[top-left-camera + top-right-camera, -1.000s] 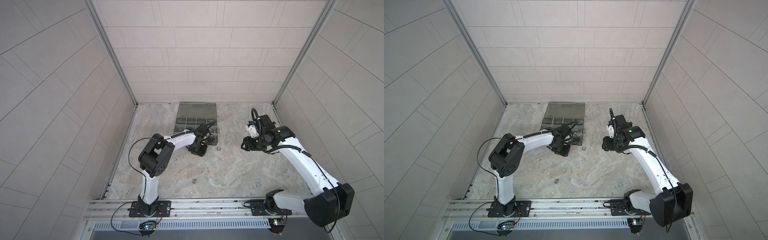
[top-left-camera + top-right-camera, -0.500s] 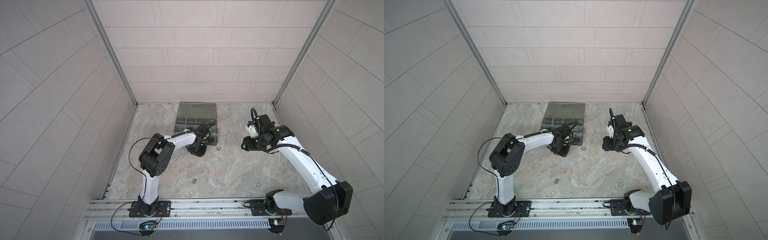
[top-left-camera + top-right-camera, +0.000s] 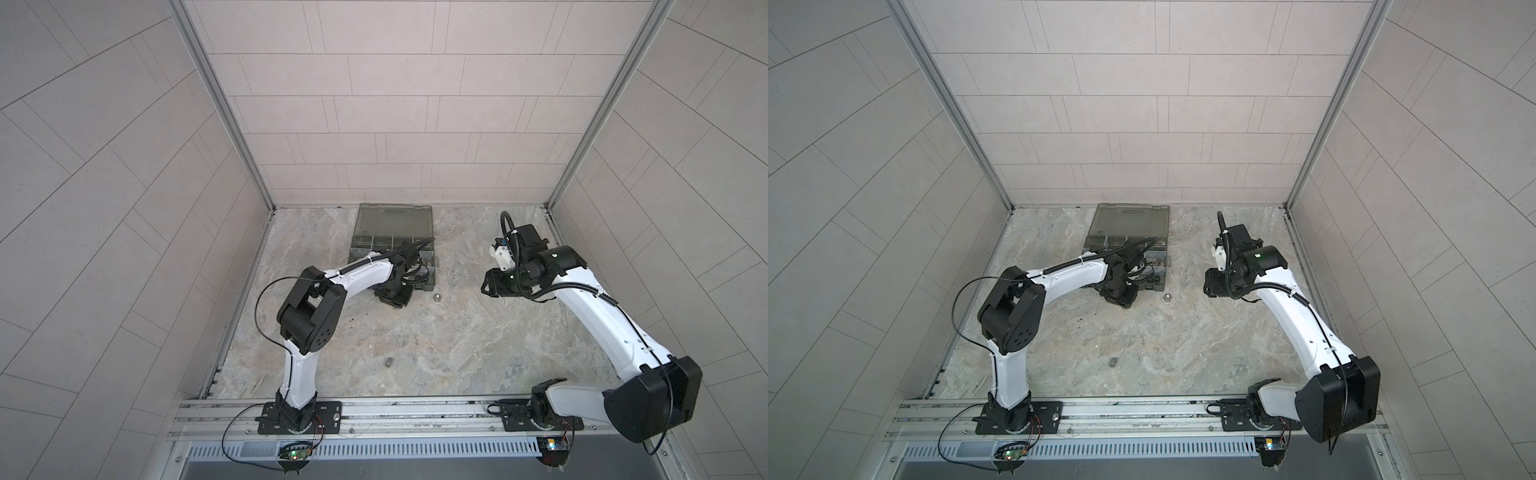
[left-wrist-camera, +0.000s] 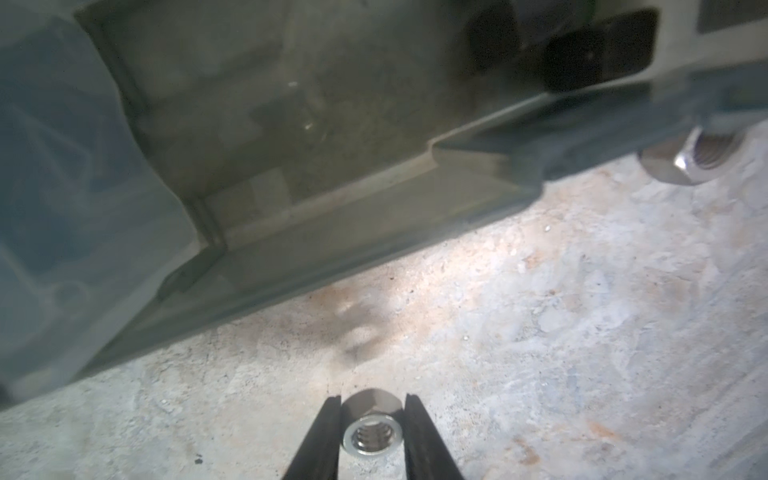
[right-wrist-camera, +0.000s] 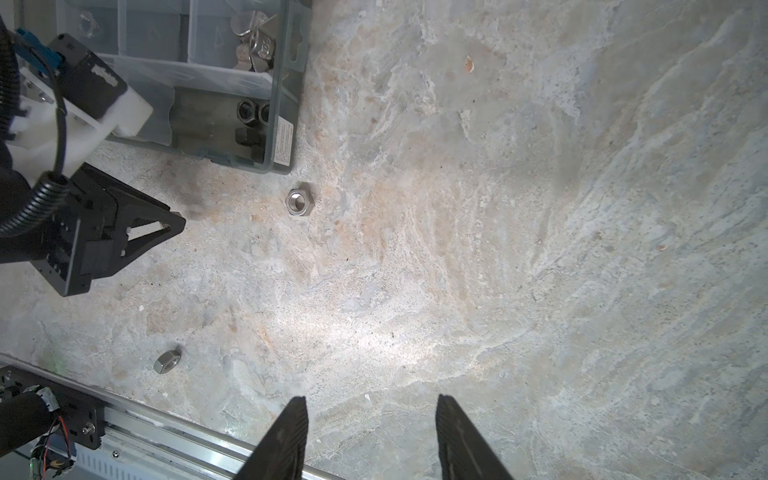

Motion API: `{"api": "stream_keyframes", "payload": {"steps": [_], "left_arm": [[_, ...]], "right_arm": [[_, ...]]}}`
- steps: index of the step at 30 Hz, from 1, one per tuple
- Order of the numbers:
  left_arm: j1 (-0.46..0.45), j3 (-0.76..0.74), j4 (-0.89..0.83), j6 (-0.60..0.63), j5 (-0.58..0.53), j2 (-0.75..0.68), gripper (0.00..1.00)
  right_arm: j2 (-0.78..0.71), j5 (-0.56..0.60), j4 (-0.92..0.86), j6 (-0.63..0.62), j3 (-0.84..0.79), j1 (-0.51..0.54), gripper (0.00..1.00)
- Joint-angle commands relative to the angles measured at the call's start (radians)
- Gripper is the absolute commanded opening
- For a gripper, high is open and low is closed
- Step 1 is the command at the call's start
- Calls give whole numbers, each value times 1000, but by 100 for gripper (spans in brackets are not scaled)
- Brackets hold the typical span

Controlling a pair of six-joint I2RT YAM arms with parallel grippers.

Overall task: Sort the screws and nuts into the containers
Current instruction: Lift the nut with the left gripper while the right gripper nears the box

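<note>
At the centre of both top views, just below the lower edge of the organizer case point(image 3: 394, 222) point(image 3: 1130, 220), the left gripper point(image 3: 395, 297) point(image 3: 1119, 296) points down at the marbled table point(image 3: 457, 340). Through its wrist camera we see its two black fingers point(image 4: 328, 419) pressed against the flats of a silver hex nut point(image 4: 371, 432) — a firm pinch, threaded bore facing the lens, just above the table and near the case's translucent wall.

Just right of that gripper in the top views, off the case's lower-right corner and apart from it, a second silver nut point(image 3: 436, 296) point(image 5: 299, 200) lies on the table. A third nut point(image 3: 389, 363) point(image 5: 166, 361) sits alone in the lower centre of the frame, near the rail point(image 3: 374, 415).

Right of centre, the right gripper point(image 3: 490, 286) hangs well apart from the case; its fingers point(image 5: 291, 436) stand spread wide over bare table.

Inside the case we make out silver wing nuts point(image 5: 253, 45) in one cell and black hex nuts point(image 5: 249, 111) in the corner cell beside it — another black piece lies there too, too dim to name.
</note>
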Motion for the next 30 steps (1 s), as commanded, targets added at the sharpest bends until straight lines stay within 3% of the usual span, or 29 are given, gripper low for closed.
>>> {"api": "stream_keyframes", "payload": {"steps": [1,9,18,30], "left_arm": [[16,48,-57,19,-23,-45,30],[89,136,-102,45,-35,-65,30],[231,229,-124,76,-37,-41,30],[377,354,-115,81,-5,56,30]], "right_arm": [[15,-6,1,-6,35,-4,51],[84,-57,31,-8,96,-1,52],[211,-128,68,-9,207,68,55],[470,-145,61,8,487,164,57]]}}
